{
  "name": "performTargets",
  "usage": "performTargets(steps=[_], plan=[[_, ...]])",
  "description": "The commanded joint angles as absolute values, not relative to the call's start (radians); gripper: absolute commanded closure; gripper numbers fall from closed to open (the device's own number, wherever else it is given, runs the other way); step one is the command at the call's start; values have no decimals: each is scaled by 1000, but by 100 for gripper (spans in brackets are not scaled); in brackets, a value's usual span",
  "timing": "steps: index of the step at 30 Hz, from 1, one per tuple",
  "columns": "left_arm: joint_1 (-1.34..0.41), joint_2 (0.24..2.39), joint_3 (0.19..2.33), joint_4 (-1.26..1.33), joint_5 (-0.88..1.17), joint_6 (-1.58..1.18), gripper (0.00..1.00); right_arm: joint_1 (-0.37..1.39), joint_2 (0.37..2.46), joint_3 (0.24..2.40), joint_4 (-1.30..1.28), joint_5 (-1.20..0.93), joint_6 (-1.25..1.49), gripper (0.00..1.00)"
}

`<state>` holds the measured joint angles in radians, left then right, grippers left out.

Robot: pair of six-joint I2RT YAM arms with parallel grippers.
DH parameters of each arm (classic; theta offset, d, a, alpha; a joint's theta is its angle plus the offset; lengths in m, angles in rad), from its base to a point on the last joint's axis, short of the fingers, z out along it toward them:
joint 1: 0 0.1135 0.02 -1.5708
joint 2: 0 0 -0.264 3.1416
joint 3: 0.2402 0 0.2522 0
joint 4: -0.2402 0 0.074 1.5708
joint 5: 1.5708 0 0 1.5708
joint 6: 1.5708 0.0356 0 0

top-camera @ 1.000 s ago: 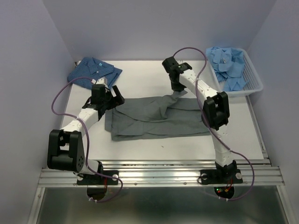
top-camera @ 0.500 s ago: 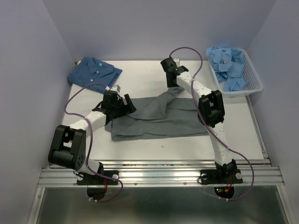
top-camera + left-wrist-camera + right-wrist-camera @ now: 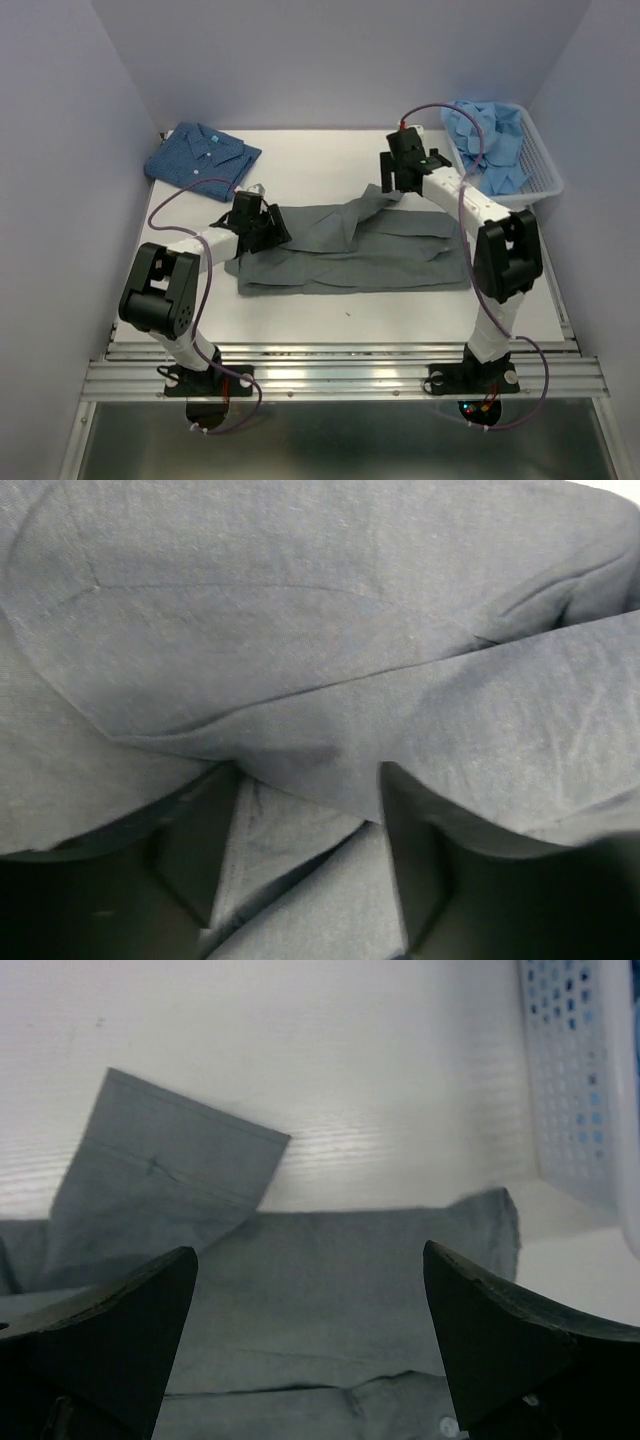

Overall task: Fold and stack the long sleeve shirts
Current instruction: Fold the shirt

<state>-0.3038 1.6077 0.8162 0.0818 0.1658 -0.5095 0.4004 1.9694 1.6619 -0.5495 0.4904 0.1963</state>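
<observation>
Two claws are involved: the left claw is seen with its fingers held apart and a fold of the dark grey shirt bunched in the gap, not yet pinched, it seems. The right claw is spread wide with nothing held, hung over the shirt's far edge near a loose sleeve end. The shirt is laid half-folded mid-worktop, between the folded dark blue shirt at the far left and the basket of light blue shirts on the right. Risk-wise: too many layers could get grabbed on the left, so the whole stack would be dragged and the fold wrecked; the sleeve end could be left sticking out
</observation>
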Motion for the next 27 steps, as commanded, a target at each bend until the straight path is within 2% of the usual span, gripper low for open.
performTargets(steps=[1, 2, 3, 5, 6, 8, 11, 15, 18, 22, 27], plan=[[-307, 1644, 877, 54, 127, -495, 35, 382, 1823, 1496, -463, 462, 153, 0], [-307, 1655, 884, 48, 123, -495, 36, 382, 1803, 1426, -447, 450, 147, 0], [-307, 1660, 894, 45, 121, -494, 45, 382, 1777, 1401, -445, 418, 134, 0], [-305, 1666, 905, 31, 98, -489, 47, 382, 1752, 1323, -405, 368, 42, 0], [-305, 1673, 920, 26, 89, -486, 50, 382, 1726, 1296, -387, 268, -12, 0], [-301, 1681, 940, 11, 71, -474, 50, 382, 1713, 1255, -344, 163, -142, 0], [-298, 1695, 972, 3, 58, -468, 51, 382, 1765, 1265, -322, 86, -172, 0], [-291, 1694, 986, -23, 51, -468, 51, 382, 1929, 1449, -304, 77, -129, 0], [-288, 1690, 991, -28, 43, -471, 51, 382, 2080, 1598, -265, 161, -52, 0], [-288, 1692, 992, -32, 26, -482, 51, 382, 2232, 1915, -258, 261, -3, 0], [-284, 1698, 1011, -46, 15, -489, 51, 382, 2350, 2051, -281, 288, -11, 0]])
